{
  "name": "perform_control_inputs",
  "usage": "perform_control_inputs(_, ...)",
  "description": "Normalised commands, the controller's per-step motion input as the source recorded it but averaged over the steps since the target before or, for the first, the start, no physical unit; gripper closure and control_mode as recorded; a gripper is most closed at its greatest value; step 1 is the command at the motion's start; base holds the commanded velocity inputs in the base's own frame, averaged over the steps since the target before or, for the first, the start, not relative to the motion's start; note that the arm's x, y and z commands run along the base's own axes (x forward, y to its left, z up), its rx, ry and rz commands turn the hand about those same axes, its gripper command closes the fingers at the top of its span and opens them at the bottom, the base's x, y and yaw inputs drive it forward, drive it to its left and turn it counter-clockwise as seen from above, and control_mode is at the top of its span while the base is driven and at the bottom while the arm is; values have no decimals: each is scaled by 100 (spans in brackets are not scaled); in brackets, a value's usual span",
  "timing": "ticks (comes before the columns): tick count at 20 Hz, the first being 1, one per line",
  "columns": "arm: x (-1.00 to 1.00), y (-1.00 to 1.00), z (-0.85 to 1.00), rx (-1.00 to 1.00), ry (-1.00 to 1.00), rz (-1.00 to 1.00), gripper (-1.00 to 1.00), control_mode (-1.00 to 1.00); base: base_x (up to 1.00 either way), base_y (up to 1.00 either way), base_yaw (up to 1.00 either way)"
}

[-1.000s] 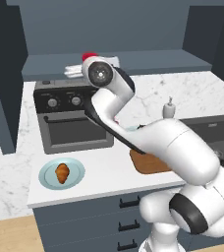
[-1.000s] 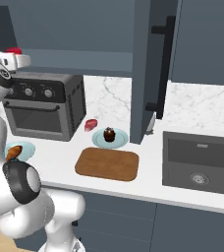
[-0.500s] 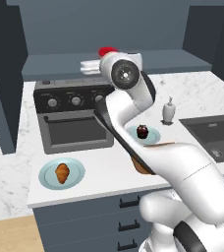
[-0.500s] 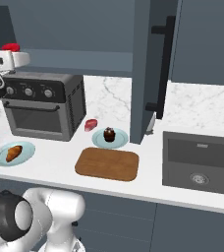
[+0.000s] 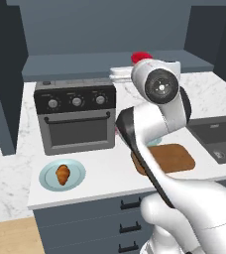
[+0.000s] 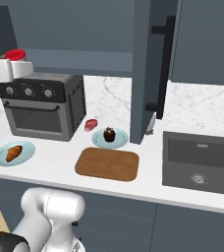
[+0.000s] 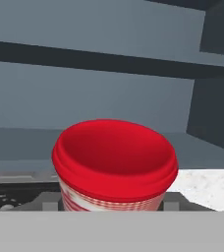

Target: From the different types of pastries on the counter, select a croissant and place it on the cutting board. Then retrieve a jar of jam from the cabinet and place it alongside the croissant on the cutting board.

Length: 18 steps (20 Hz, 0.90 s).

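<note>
My gripper (image 5: 141, 65) is shut on the jar of jam (image 5: 141, 56), held high above the toaster oven in front of the cabinet recess (image 5: 75, 34). The hand view has the jar's red lid and checked band (image 7: 115, 162) right up close, hiding the fingertips. From the right base view the jar (image 6: 14, 54) sits atop the white hand (image 6: 15, 64). The croissant (image 5: 62, 174) lies on a light blue plate at the counter's (image 5: 105, 173) left front. The cutting board (image 6: 107, 164) lies bare near the front edge. Behind it stands the cupcake (image 6: 109, 134) on its plate.
A dark toaster oven (image 5: 75, 119) stands on the counter under my hand. A small red item (image 6: 90, 124) lies beside it. A tall dark cabinet door (image 6: 151, 64) hangs open right of the cupcake. The sink (image 6: 197, 160) is set in at the right.
The arm has swung rightward in the left base view, carrying the jar from above the oven's middle to past its right edge. The pastries and board have not moved.
</note>
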Motion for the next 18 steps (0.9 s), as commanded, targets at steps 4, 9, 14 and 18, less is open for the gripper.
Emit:
perform_control_inputs(4, -43, -23, -2, 0, 2, -27, 100, -100, 0, 0, 0)
perform_control_inputs(9, -24, -10, -2, 0, 7, -35, 100, -100, 0, 0, 0)
perform_control_inputs(14, -45, -26, -1, 0, 0, -37, 100, -100, 0, 0, 0)
perform_control_inputs(18, -32, -16, 0, 0, 15, -31, 100, -100, 0, 0, 0)
